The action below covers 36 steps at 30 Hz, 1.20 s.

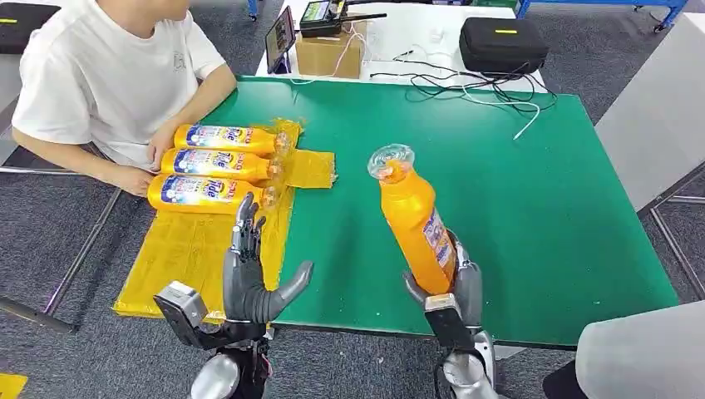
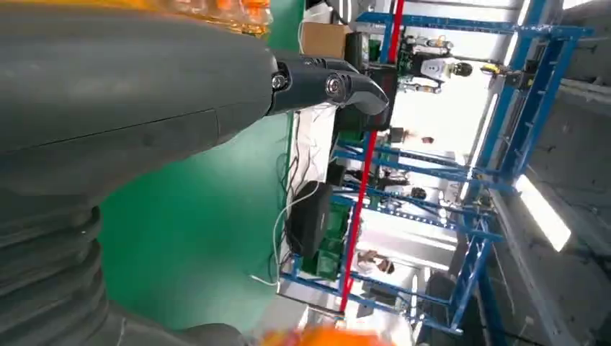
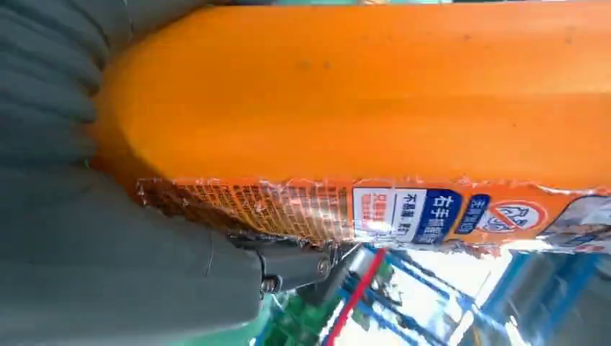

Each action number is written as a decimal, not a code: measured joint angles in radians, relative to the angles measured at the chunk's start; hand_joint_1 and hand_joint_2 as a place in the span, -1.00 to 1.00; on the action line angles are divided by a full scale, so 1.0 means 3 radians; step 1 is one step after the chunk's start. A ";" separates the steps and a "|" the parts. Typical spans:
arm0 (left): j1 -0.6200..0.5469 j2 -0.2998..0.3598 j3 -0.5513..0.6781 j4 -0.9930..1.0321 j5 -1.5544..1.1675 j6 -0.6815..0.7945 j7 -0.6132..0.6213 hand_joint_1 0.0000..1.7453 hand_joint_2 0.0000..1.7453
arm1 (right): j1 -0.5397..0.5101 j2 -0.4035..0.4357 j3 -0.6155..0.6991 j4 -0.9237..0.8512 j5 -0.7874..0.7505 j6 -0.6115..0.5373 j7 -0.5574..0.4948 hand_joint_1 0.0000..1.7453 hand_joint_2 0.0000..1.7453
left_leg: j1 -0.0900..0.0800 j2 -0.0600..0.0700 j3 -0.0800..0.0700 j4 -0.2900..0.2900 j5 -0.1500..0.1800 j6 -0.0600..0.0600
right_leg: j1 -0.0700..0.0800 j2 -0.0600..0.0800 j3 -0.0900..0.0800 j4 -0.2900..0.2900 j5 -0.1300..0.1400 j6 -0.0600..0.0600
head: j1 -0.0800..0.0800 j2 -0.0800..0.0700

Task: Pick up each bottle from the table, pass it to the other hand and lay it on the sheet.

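— Right, hands first?
— Right hand (image 1: 453,283), lower centre-right of frame, grips an orange bottle (image 1: 413,220) by its base, clear cap tilted toward upper left. Left hand (image 1: 249,270), lower left, fingers spread, holding nothing.
— Beyond them?
— Three bottles (image 1: 218,164) lie side by side on the yellow sheet (image 1: 179,249) at left, on the green table (image 1: 532,191). A person's hand (image 1: 162,143) touches the top one.

Orange bottle (image 1: 416,224) with blue-and-white label, yellow sheet (image 1: 191,249), green table (image 1: 540,191), grey hands.
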 measured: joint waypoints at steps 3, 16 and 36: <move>0.0035 0.0029 0.0024 -0.0069 0.0046 -0.0076 -0.0014 -1.00 1.00 | 0.0104 0.0012 0.0018 -0.0251 -0.0017 0.0005 -0.0005 0.92 1.00 | 0.0000 0.0001 -0.0001 0.0000 0.0000 0.0000 | 0.0000 0.0000 -0.0002 0.0000 0.0000 0.0000 | -0.0001 0.0001; 0.0046 0.0062 -0.0122 0.0196 0.0581 -0.1100 0.0368 -1.00 1.00 | 0.0190 -0.0002 0.0508 -0.0355 0.0661 0.0471 -0.0005 1.00 1.00 | 0.0000 0.0001 -0.0002 0.0000 0.0001 0.0000 | 0.0000 -0.0001 -0.0003 0.0000 0.0000 0.0000 | -0.0001 0.0001; -0.0083 0.0156 -0.0262 0.0643 0.0831 -0.1759 0.0390 1.00 1.00 | -0.0023 -0.0005 0.0993 0.0180 0.0526 0.0872 -0.0005 -0.26 1.00 | 0.0000 0.0001 -0.0003 0.0000 0.0001 0.0000 | 0.0000 -0.0001 -0.0005 0.0000 0.0000 0.0000 | 0.0000 0.0000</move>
